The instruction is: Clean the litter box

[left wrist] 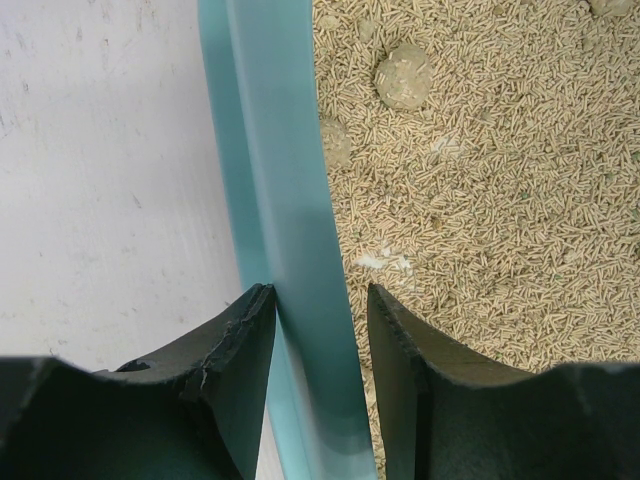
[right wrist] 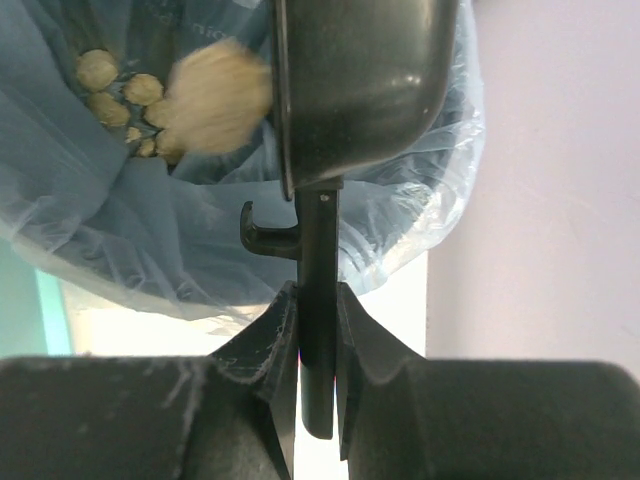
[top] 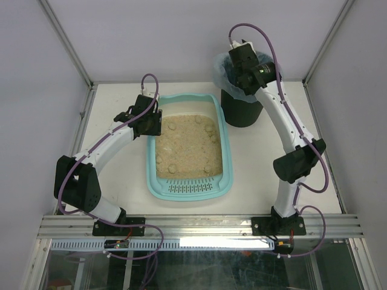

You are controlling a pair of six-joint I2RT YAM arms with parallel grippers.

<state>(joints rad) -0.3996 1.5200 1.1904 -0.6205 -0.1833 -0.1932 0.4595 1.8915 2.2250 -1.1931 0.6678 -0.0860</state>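
So the litter box [top: 228,158] sits on the white table [top: 254,175] between the two arms, slotted strip [top: 190,189] at its near end. It's full of beige litter [left wrist: 500,250] with a bunch of round clumps [top: 172,126] scattered around. The left gripper [left wrist: 320,295] is at the box's left rim, toward the far end, and it's straddling that rim: one finger outside the box, the other inside over the litter. The black bin [top: 242,115] stands just beside the box's far right corner. The right gripper [right wrist: 318,300] is up over that bin, squeezed tight on the handle of the scoop [right wrist: 360,90], which is tipped on its side above the bluish bag [right wrist: 120,230]. A few more clumps [right wrist: 98,70] lie in the bag, and one blurry beige lump [right wrist: 215,95] shows right next to the scoop's bowl.
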